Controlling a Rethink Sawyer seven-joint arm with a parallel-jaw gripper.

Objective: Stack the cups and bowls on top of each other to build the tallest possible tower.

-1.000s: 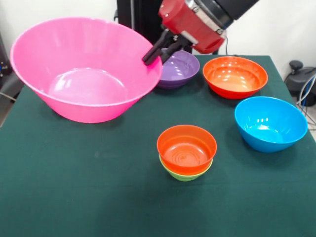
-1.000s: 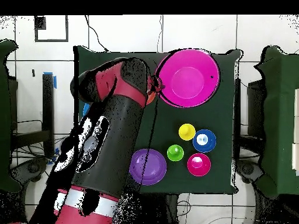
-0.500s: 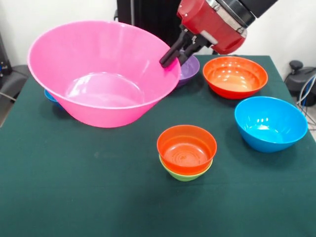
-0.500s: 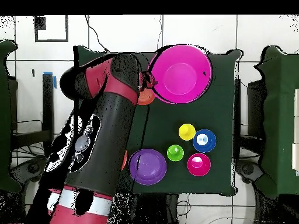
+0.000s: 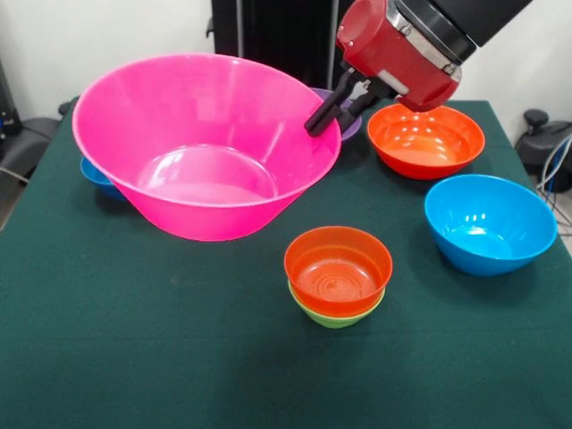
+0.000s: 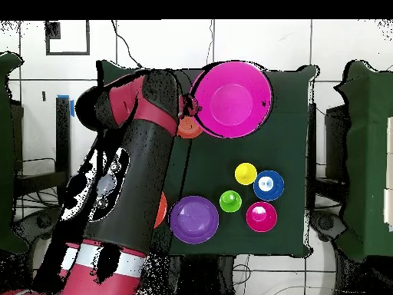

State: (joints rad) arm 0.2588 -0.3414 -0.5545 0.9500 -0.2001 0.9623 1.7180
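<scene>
The hand [image 5: 323, 114] is clamped on the right rim of the large glossy pink plastic bowl [image 5: 201, 147], which hangs tilted clear of the dark green surface [image 5: 134, 357]. Over the last second the bowl has travelled rightward in the front view, uncovering a small dark blue bowl [image 5: 94, 174] at far left and now hiding most of the purple bowl [image 5: 349, 121]. The small orange-red bowl [image 5: 338, 266], nested in the small light green bowl [image 5: 335, 315], sits near centre, untouched. Judgement: the carry is heading toward the stack or the orange bowl [image 5: 425, 138]; the light blue bowl [image 5: 489, 223] remains separate.
</scene>
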